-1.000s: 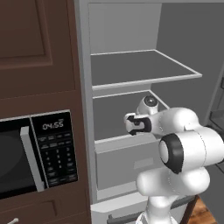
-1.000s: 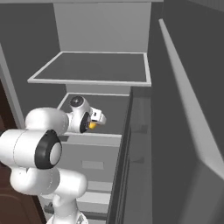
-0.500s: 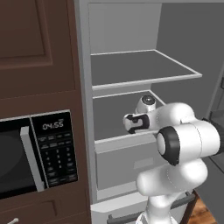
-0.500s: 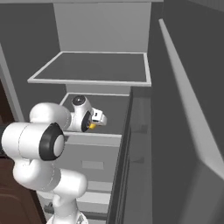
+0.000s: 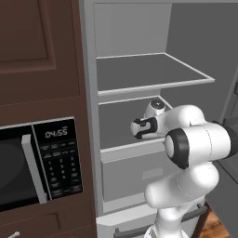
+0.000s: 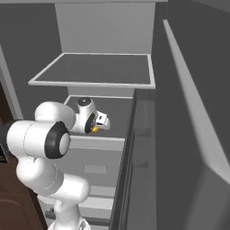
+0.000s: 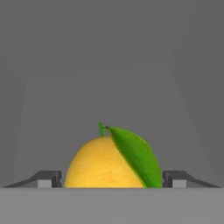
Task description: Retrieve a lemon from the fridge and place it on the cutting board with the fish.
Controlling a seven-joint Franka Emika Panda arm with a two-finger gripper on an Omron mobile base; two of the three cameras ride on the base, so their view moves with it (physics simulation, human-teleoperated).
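Note:
The lemon, yellow with a green leaf, lies on the middle shelf of the open fridge. My gripper has a fingertip on each side of it, with only narrow gaps left, so the jaws stand open around the fruit. A sliver of the lemon shows under the hand in the right base view, where the gripper reaches into the fridge over that shelf. From the left, the gripper points toward the fridge's back wall. The cutting board and the fish are out of view.
A black microwave sits in the brown cabinet left of the fridge. The open fridge door runs along the right side. A bare shelf hangs above the hand, and a drawer front lies below it.
The fingers are still spread wide open around the lemon. The hand has edged slightly deeper over the shelf and the elbow has shifted.

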